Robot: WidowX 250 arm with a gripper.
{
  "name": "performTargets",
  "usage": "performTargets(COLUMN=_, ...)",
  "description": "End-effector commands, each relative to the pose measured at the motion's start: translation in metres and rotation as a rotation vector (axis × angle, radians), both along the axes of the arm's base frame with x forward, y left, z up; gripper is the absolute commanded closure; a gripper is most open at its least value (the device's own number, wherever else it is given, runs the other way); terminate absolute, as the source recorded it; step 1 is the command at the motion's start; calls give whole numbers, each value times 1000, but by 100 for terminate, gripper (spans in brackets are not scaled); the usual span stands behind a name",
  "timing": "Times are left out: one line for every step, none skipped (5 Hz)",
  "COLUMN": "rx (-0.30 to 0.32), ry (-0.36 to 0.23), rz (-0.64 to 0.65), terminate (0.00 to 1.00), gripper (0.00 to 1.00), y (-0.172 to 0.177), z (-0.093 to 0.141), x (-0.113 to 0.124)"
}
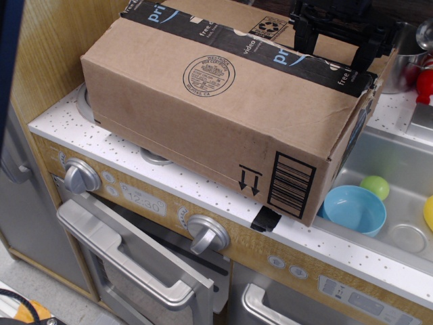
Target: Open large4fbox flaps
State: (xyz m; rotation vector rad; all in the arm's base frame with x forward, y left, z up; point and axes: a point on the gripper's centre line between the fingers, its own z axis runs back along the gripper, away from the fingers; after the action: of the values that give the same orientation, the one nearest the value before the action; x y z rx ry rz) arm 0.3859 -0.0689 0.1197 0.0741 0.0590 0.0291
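We had our gripper (pixel 331 49) spread wide over the box (pixel 216 108), so we aimed for a flap's (pixel 237 40) edge

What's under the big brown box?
The large4fbox sits on the white speckled counter. Round silver stove burners peek out beneath its front edge. The rest of the stovetop is covered. The black pincer is on the top flaps.

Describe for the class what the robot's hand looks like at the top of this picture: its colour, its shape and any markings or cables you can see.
The hand is entirely black, with no visible markings. It has a blocky, angular body with two straight, narrow fingers pointing downward, one on each side. Thin dark rods or cables seem to run across its upper part, though the detail is too dark to be sure. The picture's top edge crops the arm above.
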Motion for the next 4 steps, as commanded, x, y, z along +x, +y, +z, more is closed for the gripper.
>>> performTargets(rx=-12, ry=13, rz=20, terminate=0, gripper=0, y=-3, z=41, x=-15)
performTargets(rx=18, ry=58, rz=51, terminate=0, gripper=0, y=-7, z=59, x=-29)
performTargets(rx=58, ry=89, rz=74, terminate=0, gripper=0, y=-5, z=76, x=-45)
performTargets(rx=84, ry=95, rz=89, terminate=0, gripper=0, y=0, z=85, x=-59)
